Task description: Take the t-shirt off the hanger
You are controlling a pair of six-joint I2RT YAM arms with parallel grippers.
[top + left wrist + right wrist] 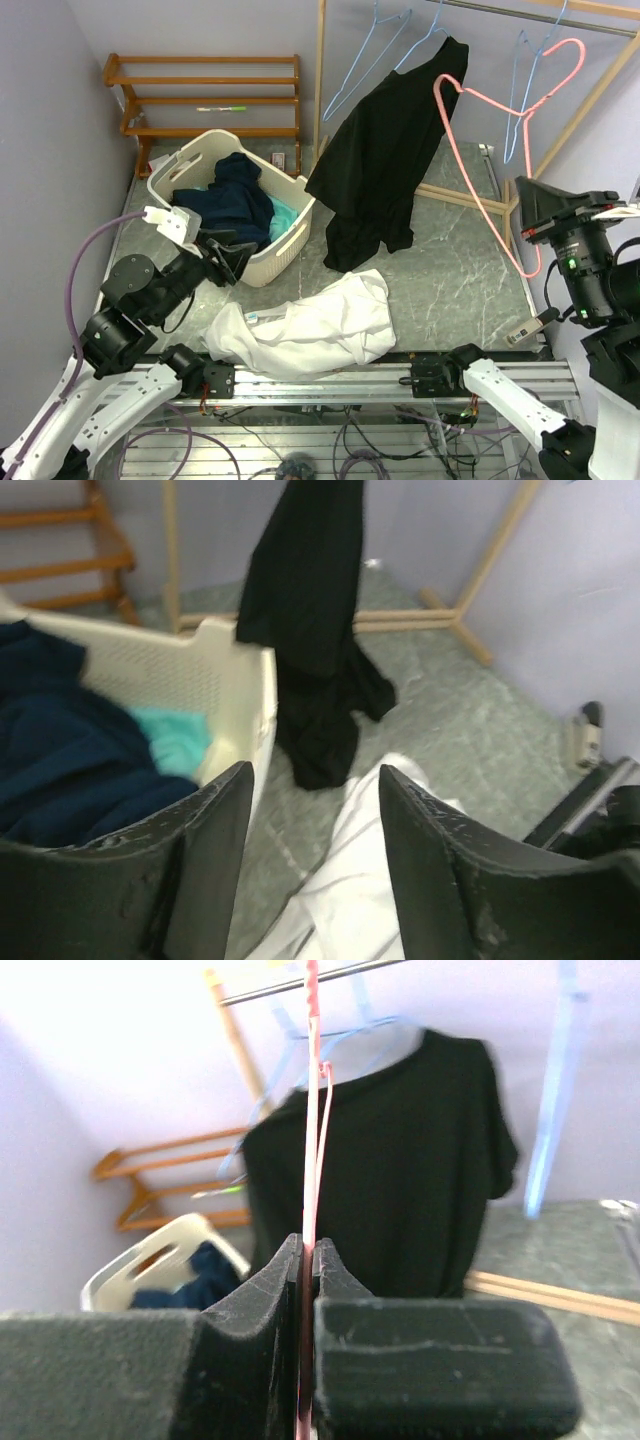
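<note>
A black t-shirt (380,165) hangs by one shoulder from a blue wire hanger (470,170), its hem trailing on the grey table. It also shows in the right wrist view (400,1180) and the left wrist view (310,600). My right gripper (522,195) is shut on a pink hanger's wire (312,1110), which runs up between the closed fingers (308,1245), and holds it in the air at the right. My left gripper (235,258) is open and empty (315,775), high beside the basket and above a white garment.
A white laundry basket (195,155) with dark blue and teal clothes stands at the left. A white garment (310,325) lies crumpled at the table's front. A wooden rail frame (320,80) holds blue hangers (375,50). A wooden shelf (200,95) stands at the back left.
</note>
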